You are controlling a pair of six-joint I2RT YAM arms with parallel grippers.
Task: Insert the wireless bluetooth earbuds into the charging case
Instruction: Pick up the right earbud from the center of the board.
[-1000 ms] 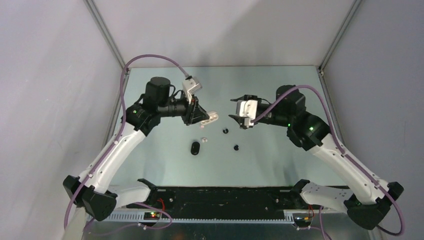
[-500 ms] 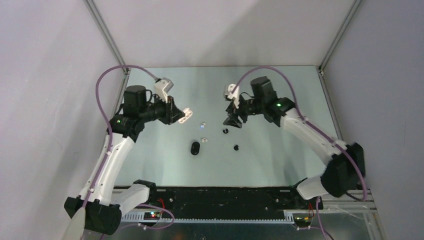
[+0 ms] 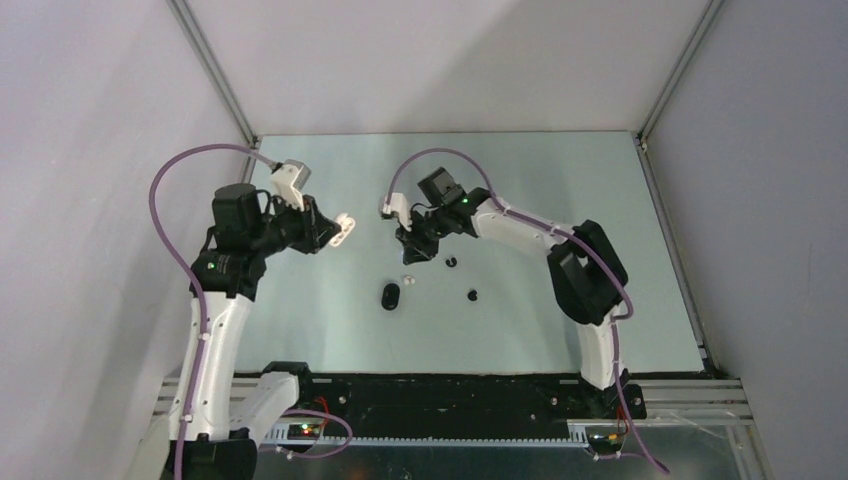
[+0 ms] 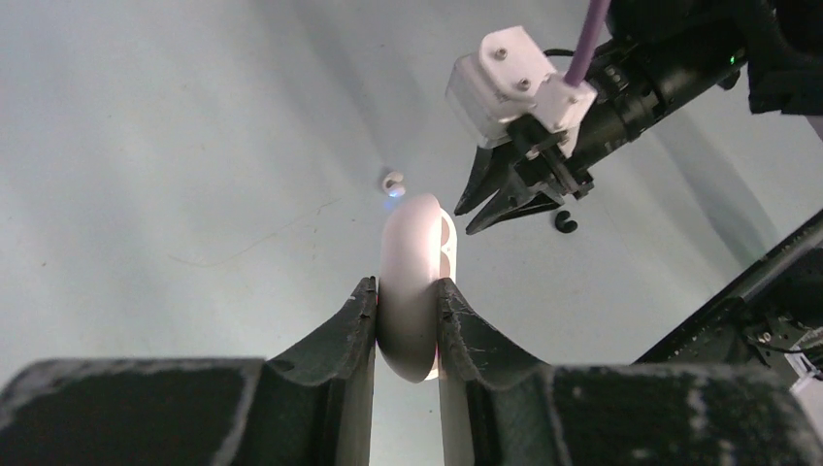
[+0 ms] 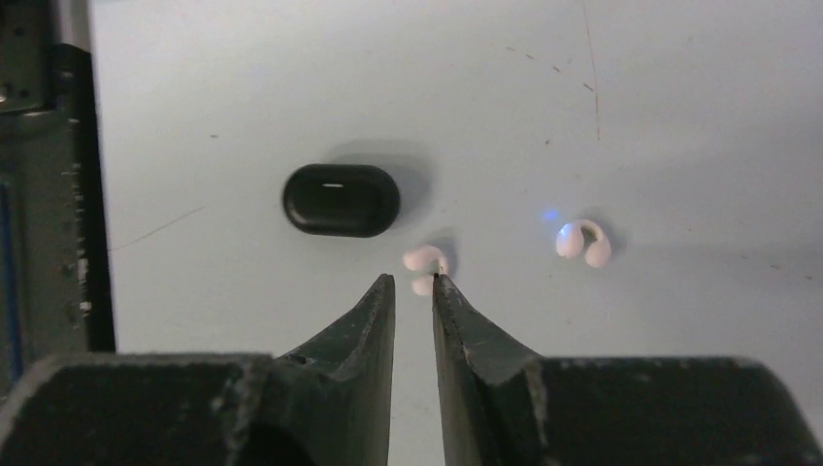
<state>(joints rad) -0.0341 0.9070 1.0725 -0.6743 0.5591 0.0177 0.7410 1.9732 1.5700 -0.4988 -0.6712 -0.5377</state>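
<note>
1. Pale grey-green tabletop (image 3: 560,200), enclosed by plain grey walls (image 3: 450,60), with the loose parts gathered near its middle.
2. Small glossy black oval charging case (image 5: 342,200), lying flat on the tabletop; its lid appears closed.
3. Tiny rounded white earbuds: the nearer white bud (image 5: 425,260) lies just beside the black case, and the farther white bud (image 5: 582,243) lies a little apart. Two tiny black earbuds (image 3: 450,262) (image 3: 472,295) lie separately to the right in the overhead view. No bud is in the case.
4. Right gripper (image 5: 412,279), pointing down at the nearer white bud with its jaws drawn narrow. The tips are still well above the bud; the bud is not pinched.
5. Left gripper (image 4: 406,286), clamped on a glossy white oval case (image 4: 412,243) held on edge above the table, well apart from the black case.
6. Step in hand, as judged: pickup of a first bud. The next move calls for centring the bud between the tips before lifting, since it may skid. The black case must also be opened.
</note>
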